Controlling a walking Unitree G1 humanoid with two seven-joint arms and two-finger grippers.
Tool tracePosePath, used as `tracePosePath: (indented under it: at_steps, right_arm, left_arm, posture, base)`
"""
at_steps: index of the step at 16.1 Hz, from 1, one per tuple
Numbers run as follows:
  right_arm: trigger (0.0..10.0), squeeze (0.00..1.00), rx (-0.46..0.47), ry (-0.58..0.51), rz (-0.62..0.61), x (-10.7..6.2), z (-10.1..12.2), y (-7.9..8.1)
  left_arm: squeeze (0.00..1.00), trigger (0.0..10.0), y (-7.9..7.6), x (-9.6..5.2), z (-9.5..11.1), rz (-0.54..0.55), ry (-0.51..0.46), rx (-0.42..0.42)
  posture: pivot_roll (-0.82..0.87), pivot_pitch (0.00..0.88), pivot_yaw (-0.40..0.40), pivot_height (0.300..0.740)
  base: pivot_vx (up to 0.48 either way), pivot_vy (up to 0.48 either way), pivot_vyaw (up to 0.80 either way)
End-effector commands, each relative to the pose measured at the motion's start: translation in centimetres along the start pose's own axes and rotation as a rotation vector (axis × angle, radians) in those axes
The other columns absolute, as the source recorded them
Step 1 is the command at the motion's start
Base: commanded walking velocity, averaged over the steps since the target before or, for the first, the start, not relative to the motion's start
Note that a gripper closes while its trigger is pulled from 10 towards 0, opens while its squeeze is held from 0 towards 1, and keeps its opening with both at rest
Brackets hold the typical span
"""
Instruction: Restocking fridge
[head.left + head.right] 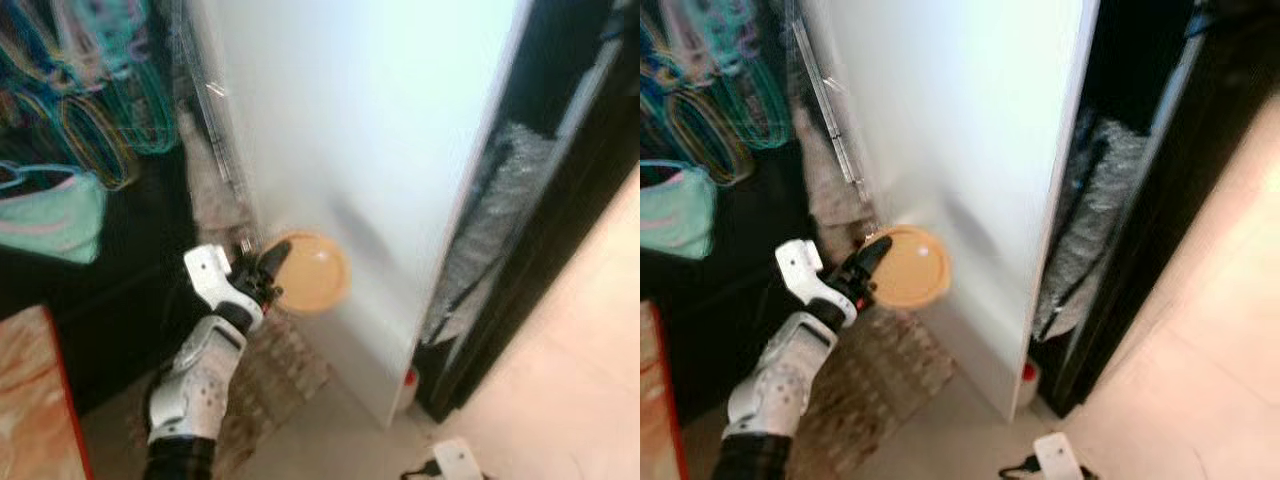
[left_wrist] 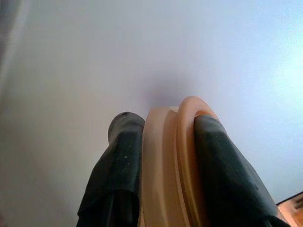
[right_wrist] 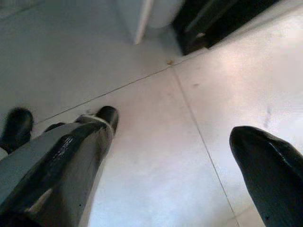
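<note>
My left gripper (image 1: 268, 268) is clenched on a round, peach-coloured lidded container (image 1: 312, 272), holding it up off the floor right in front of the white fridge door (image 1: 350, 150). In my left wrist view the two black fingers (image 2: 118, 165) pinch the container (image 2: 165, 161) edge-on, one finger against each flat face, with the raised rim of the lid pressed by the finger on the far side. The white door surface spreads pale behind it, and the container looks to be just beside the door, though I cannot tell whether it touches.

The door stands swung out, its lower corner close to the tiled floor (image 1: 1200, 350). Beyond the door's free edge the fridge's interior is dark, with something silvery and crinkled (image 1: 1080, 220) stacked inside. Part of my right gripper, white and black, shows above the floor near the door's bottom corner. Under my left arm lies a brownish patterned mat (image 1: 875, 370). To my left hang colourful bags, one of them teal (image 1: 50, 215), against a dark background.

My right gripper (image 3: 175, 151) hangs idle, pointing at the pale floor tiles, its two black fingers spread well apart and holding nothing.
</note>
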State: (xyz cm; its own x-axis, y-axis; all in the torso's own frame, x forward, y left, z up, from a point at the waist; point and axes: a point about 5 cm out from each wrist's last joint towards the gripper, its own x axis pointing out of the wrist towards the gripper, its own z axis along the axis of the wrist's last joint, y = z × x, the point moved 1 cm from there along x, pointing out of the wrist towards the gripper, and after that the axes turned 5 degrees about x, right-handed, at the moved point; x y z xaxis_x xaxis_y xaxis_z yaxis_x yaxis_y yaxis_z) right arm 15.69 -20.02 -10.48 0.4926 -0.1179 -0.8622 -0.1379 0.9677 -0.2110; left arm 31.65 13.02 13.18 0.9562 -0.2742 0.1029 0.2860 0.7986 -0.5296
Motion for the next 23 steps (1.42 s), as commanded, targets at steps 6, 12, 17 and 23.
tracePosePath:
  at_steps: [6, 12, 17, 23]
  right_arm:
    - [10.0, 0.0, 0.019, 0.016, 0.02, -0.1, -0.6, 1.1]
    - [10.0, 0.0, 0.048, 0.009, 0.005, -0.1, -0.3, 1.2]
    - [10.0, 0.0, 0.096, 0.003, -0.014, -0.1, -0.2, 1.4]
    - [10.0, 0.0, 0.113, 0.022, -0.022, -0.1, -0.7, 1.4]
  left_arm:
    - [0.0, 10.0, 7.0, -1.9, -2.2, 0.344, 0.108, 0.059]
    - [0.0, 10.0, 13.9, -7.2, -8.2, 0.709, 0.453, 0.09]
    - [0.0, 10.0, 14.4, -11.0, -12.0, 0.769, 0.643, 0.076]
    - [0.0, 10.0, 14.1, -12.5, -13.5, 0.717, 0.75, 0.13]
  posture:
    - [-0.03, 0.0, 0.125, 0.74]
    - [-0.04, 0.0, 0.131, 0.74]
    - [-0.08, 0.0, 0.145, 0.74]
    - [-0.08, 0.0, 0.148, 0.74]
  base:
    - [0.0, 0.0, -0.52]
    - [0.0, 0.0, 0.0]
    - [0.0, 0.0, 0.0]
    - [0.0, 0.0, -0.39]
